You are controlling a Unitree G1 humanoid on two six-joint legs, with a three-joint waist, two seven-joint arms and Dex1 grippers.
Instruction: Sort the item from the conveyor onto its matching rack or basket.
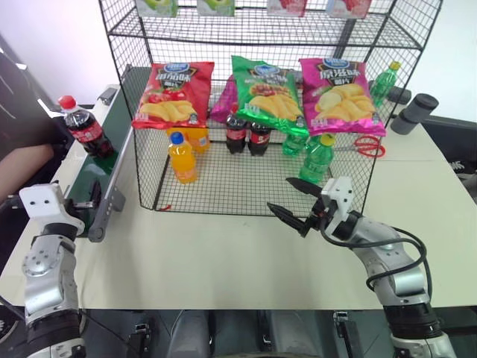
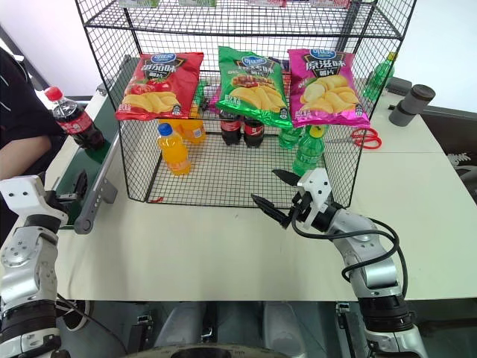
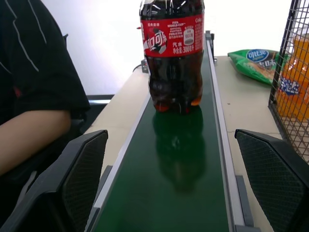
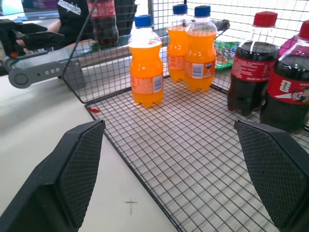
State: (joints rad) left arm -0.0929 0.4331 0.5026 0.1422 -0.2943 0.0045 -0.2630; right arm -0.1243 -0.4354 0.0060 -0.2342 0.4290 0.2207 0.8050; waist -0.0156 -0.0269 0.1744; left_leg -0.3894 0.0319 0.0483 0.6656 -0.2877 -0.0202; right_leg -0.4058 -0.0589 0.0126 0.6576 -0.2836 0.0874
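Note:
The item, a small cola bottle (image 1: 86,128) with a red cap and red label, stands upright on the dark green conveyor (image 3: 178,188) at the table's left. My left gripper (image 3: 171,140) is open at the belt's near end, level with it, and the bottle (image 3: 173,53) stands a way ahead of its fingers. The black wire rack (image 1: 223,186) fills the table's middle. My right gripper (image 1: 282,194) is open and empty in front of the rack's lowest tier, pointing left toward the orange bottles (image 4: 146,67).
Three chip bags (image 1: 261,93) lie on the rack's middle tier. Orange, cola (image 1: 247,134) and green bottles (image 1: 317,158) stand on the bottom tier. Red scissors (image 1: 365,147) and grey cylinders (image 1: 414,113) lie at the right. A person's arm (image 1: 22,168) rests left of the conveyor.

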